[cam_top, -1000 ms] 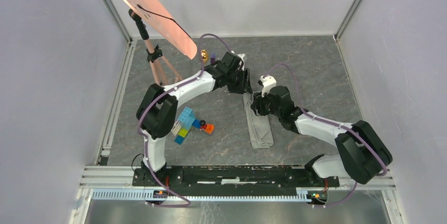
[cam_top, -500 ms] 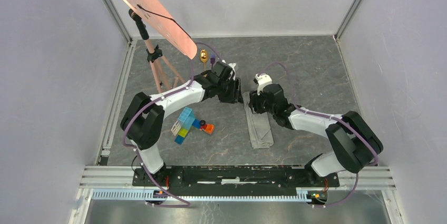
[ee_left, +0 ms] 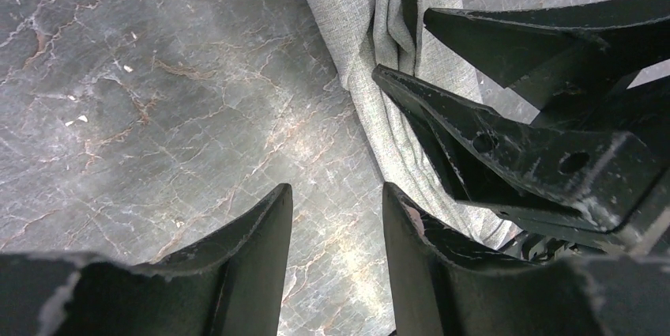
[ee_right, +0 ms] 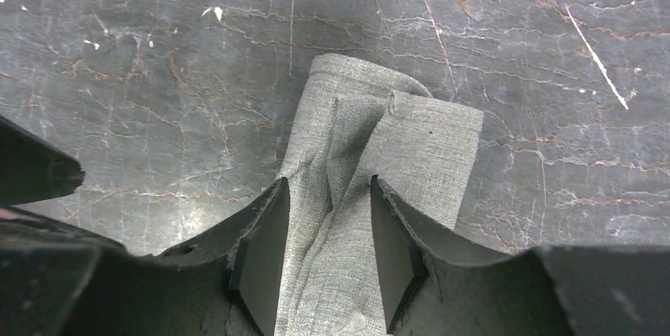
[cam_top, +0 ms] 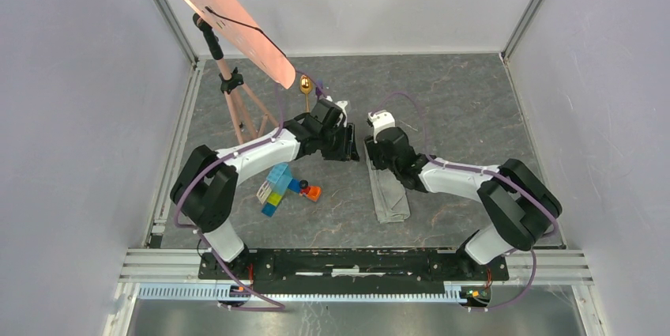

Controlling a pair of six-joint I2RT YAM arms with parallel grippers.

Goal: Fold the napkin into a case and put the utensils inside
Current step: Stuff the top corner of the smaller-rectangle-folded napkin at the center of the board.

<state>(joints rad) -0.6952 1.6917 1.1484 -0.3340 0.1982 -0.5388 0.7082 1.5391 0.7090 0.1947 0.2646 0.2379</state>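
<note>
Straddling the upper end of the case (cam_top: 393,198), the right gripper (ee_right: 328,186) has its jaws partway apart, with a raised wrinkle of grey-green cloth filling the gap. The wrist view does not show whether the fingers pinch that wrinkle or only rest on either side of it. The cloth's lower part runs out of the bottom of that frame, under the fingers. In the top view the case lies as a narrow strip right of centre on the table (cam_top: 474,99). Its upper end is covered by the right wrist, so only the lower half shows plainly. The left gripper (ee_left: 336,194) is just left of that upper end, jaws half open over bare table with nothing between them. Its right finger overlaps the cloth's edge in its wrist view, but contact cannot be judged. The right gripper's black fingers fill the right side of that view and hide much of the cloth there. The spoon (cam_top: 305,83) shows as a gold bowl and a short stretch of handle at upper centre, just below the tip of an orange board (cam_top: 225,16), with the rest of its handle behind the left wrist. A purple cable (cam_top: 278,103) loops close by, and the fork cannot be told apart from it. Coloured blocks (cam_top: 280,186) sit left of centre, partly under the left arm.
</note>
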